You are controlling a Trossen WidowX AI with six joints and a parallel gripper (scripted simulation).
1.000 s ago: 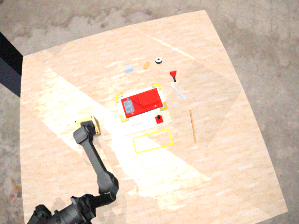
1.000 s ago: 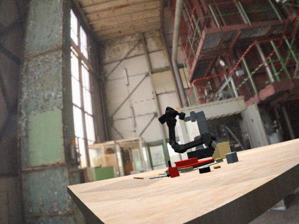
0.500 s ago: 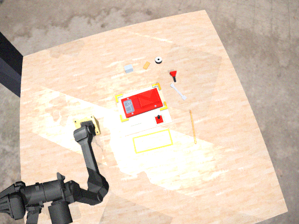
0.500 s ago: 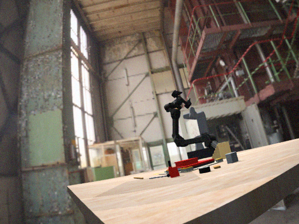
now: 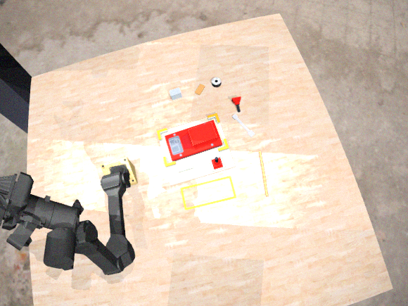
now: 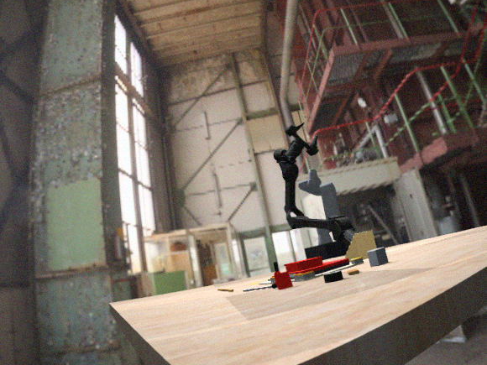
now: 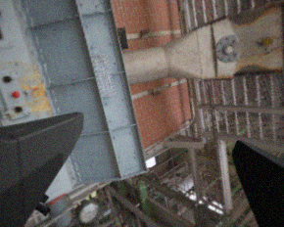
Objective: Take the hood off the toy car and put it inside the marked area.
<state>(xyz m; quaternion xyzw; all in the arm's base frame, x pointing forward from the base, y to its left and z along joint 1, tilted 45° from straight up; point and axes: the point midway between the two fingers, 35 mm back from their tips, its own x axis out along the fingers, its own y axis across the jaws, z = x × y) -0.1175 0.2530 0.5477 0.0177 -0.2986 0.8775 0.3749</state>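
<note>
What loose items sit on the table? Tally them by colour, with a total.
Red: 3 (toy car, pegged block, scoop)
Orange: 1 (tile)
Yellow: 1 (stick)
Grey: 1 (cube)
White: 1 (bar)
Black-and-white: 1 (ring)
Total: 8

Grey cube (image 5: 175, 93), orange tile (image 5: 200, 88), spool (image 5: 216, 81) lay far; white wrench (image 5: 243, 124), yellow rod (image 5: 263, 174) right.
</note>
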